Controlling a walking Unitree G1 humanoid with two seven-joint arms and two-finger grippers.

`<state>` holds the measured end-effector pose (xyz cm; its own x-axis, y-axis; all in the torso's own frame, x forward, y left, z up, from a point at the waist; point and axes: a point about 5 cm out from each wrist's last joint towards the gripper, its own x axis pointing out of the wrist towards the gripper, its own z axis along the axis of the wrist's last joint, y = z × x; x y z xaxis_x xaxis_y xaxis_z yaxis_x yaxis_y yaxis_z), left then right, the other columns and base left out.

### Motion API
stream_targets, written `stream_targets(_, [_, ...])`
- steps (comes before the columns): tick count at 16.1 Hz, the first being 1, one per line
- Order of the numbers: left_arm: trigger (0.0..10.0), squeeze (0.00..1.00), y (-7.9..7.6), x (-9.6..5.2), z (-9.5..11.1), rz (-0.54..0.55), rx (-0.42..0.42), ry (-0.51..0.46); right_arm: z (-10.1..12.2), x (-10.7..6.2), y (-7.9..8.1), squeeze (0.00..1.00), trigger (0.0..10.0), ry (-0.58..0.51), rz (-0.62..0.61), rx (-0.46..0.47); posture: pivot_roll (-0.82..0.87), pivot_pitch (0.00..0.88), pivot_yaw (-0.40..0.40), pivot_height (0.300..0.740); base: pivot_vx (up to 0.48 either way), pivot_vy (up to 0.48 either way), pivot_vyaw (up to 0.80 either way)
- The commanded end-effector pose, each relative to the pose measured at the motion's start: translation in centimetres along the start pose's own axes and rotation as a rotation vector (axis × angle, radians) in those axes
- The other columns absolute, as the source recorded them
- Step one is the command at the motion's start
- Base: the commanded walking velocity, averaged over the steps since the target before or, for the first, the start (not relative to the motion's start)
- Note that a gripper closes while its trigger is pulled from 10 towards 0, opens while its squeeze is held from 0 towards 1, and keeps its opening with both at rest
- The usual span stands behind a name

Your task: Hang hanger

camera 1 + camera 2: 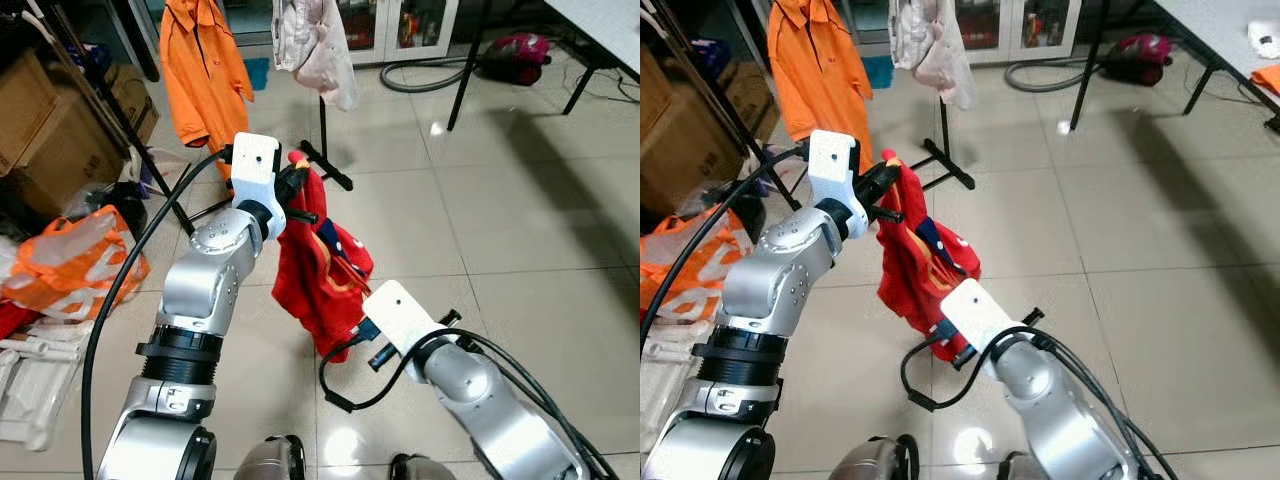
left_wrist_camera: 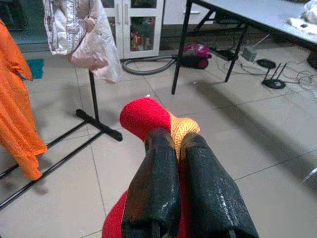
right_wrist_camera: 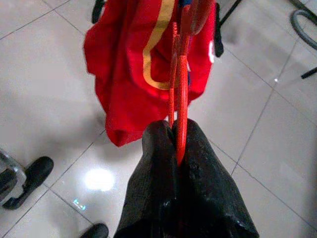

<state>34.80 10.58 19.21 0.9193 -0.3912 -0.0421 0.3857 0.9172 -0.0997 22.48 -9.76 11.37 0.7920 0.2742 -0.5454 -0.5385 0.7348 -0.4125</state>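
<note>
Left gripper (image 2: pixel 181 144): raised above the tiled floor (image 1: pixel 520 210), fingers pinched on the top of a red garment (image 1: pixel 318 270).
Red garment: hangs between both arms, in front of a clothes rack (image 1: pixel 322 140).
Right gripper (image 3: pixel 174 144): lower down, fingers clamped on a red hanger (image 3: pixel 179 89) at the garment's lower edge.

no readable txt, labels, brands or nos. on anything here.

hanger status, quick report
Left tool shut on the red garment, held up. Right tool shut on the red hanger. Rack ahead, already carrying clothes.
</note>
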Motion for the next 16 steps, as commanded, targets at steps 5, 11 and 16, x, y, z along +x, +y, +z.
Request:
stream_targets(5, [10.0,0.00,-1.3,-1.5,1.4,-0.103,0.009,-0.064,-1.1,0.9,-0.5,0.00,10.0,0.078,-0.082,0.074,0.00,0.101,0.092,0.740,0.000,0.000,0.00])
stream_targets(11, [10.0,0.00,-0.4,-1.5,0.8,-0.018,0.043,-0.035,-0.7,0.7,-2.5,0.00,10.0,0.044,-0.267,0.154,-0.01,0.103,0.105,0.740,0.000,0.000,0.00])
stream_targets(16, [10.0,0.00,-2.0,-0.5,0.7,-0.085,0.047,-0.058,0.5,1.8,-0.2,0.00,10.0,-0.037,-0.059,0.230,-0.01,0.094,0.119,0.740,0.000,0.000,0.00])
